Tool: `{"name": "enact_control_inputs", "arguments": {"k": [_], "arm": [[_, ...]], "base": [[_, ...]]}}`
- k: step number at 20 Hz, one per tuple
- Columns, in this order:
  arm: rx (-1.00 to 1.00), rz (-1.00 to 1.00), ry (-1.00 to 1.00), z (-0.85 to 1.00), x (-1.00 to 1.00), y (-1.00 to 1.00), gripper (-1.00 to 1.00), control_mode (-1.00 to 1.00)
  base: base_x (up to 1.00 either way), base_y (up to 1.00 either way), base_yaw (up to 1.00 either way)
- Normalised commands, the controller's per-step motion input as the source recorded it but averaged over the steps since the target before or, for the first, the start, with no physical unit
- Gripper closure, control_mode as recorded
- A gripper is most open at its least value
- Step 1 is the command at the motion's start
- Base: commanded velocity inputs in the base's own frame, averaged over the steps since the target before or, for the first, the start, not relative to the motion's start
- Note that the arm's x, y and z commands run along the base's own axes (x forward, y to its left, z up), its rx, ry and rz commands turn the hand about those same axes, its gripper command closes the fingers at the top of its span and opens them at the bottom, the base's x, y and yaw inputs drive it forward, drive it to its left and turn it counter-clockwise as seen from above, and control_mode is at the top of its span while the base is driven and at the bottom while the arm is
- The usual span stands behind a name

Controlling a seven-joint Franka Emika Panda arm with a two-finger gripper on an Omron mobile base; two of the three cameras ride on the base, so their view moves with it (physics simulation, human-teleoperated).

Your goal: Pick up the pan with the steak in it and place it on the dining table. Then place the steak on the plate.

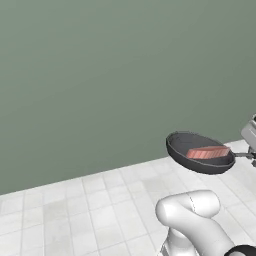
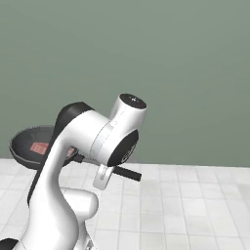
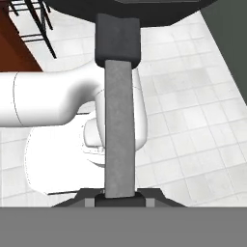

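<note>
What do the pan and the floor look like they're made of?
Pan: probably dark metal with a matte finish, uniformly dark grey with no shine; its handle looks lighter grey and dull. Floor: pale square tiles, likely ceramic or stone, with faint mottling and grout lines.

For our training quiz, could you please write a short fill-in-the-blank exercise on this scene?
1. The flat pinkish-red steak lies inside the round dark grey ____.
2. The gripper is shut on the pan's straight grey ____.
3. The pan is held in the air above a white tiled ____.
4. Behind the pan stands a plain grey-green ____.

Missing words: pan; handle; floor; wall.
</note>
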Motion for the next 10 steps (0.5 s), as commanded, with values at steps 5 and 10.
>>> {"name": "enact_control_inputs", "arguments": {"k": [5, 10], "arm": [[0.00, 0.00, 0.00, 0.00, 0.00, 0.00, 1.00, 1.00], [0.00, 0.00, 0.00, 0.00, 0.00, 0.00, 1.00, 1.00]], "base": [[0.19, -0.01, 0.39], [0.00, 0.00, 0.48]]}}
